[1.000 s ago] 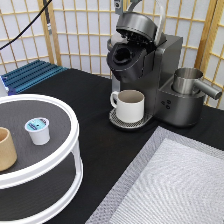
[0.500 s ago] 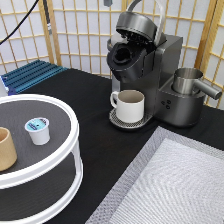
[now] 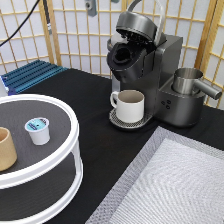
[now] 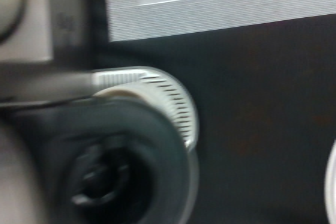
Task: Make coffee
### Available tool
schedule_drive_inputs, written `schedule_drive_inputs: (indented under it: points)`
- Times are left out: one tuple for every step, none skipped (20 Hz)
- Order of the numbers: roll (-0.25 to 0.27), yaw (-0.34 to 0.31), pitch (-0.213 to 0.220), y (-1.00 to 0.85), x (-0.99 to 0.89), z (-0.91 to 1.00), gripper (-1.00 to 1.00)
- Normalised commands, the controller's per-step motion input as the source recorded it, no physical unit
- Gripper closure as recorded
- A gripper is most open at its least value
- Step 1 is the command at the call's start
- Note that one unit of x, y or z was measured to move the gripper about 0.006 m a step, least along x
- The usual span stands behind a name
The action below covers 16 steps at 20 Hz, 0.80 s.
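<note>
The coffee pod [image 3: 38, 130], white with a teal foil top, stands upright on the round white tiered tray [image 3: 70, 150] at the exterior view's left. The dark coffee machine [image 3: 160, 75] has its lid [image 3: 137, 25] raised and its pod chamber [image 3: 122, 55] open and empty. A cream mug [image 3: 130, 105] sits on the drip tray under the spout. Only a small grey piece of my gripper [image 3: 90, 6] shows at the exterior view's top edge, high above the table and far from the pod. The wrist view looks down on the dark chamber [image 4: 112, 170] and the ribbed drip tray [image 4: 172, 105].
A tan handleless cup [image 3: 6, 149] stands on the tray beside the pod. A metal pitcher [image 3: 187, 80] sits on the machine's right side. A grey mat [image 3: 175, 185] covers the bottom right, and a blue rack [image 3: 30, 75] lies at the back left before a wooden screen.
The grey piece at the top edge has shifted slightly to the left. The pod, mug and machine have not moved.
</note>
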Motion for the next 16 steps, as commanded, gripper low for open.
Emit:
schedule_drive_inputs:
  points:
    - [-0.110, -0.106, -0.180, -0.61, -0.56, -0.71, -1.00]
    - [-0.110, -0.122, -0.183, -0.57, -0.59, -0.71, -1.00]
    - [-0.110, -0.136, -0.183, -0.53, -0.60, -0.71, -1.00]
    - [-0.107, -0.144, -0.182, -0.52, -0.59, -0.71, -1.00]
    - [-0.088, -0.168, -0.175, -0.50, -0.52, -0.67, -1.00]
    - [-0.071, -0.185, -0.171, -0.48, -0.48, -0.64, -1.00]
    - [-0.057, -0.196, -0.155, -0.47, -0.46, -0.59, -1.00]
    - [-0.047, -0.209, -0.150, -0.45, -0.42, -0.58, -1.00]
    - [-0.048, -0.212, -0.153, -0.45, -0.41, -0.58, -1.00]
    - [-0.046, -0.219, -0.153, -0.44, -0.39, -0.58, -1.00]
    - [-0.037, -0.229, -0.136, -0.42, -0.37, -0.55, -1.00]
    - [-0.031, -0.242, -0.118, -0.39, -0.35, -0.51, -1.00]
    - [-0.029, -0.254, -0.105, -0.37, -0.32, -0.48, -1.00]
    - [-0.033, -0.264, -0.088, -0.34, -0.29, -0.41, -1.00]
    - [-0.067, -0.279, -0.080, -0.27, -0.17, -0.28, -1.00]
    - [-0.077, -0.282, -0.078, -0.25, -0.15, -0.24, -1.00]
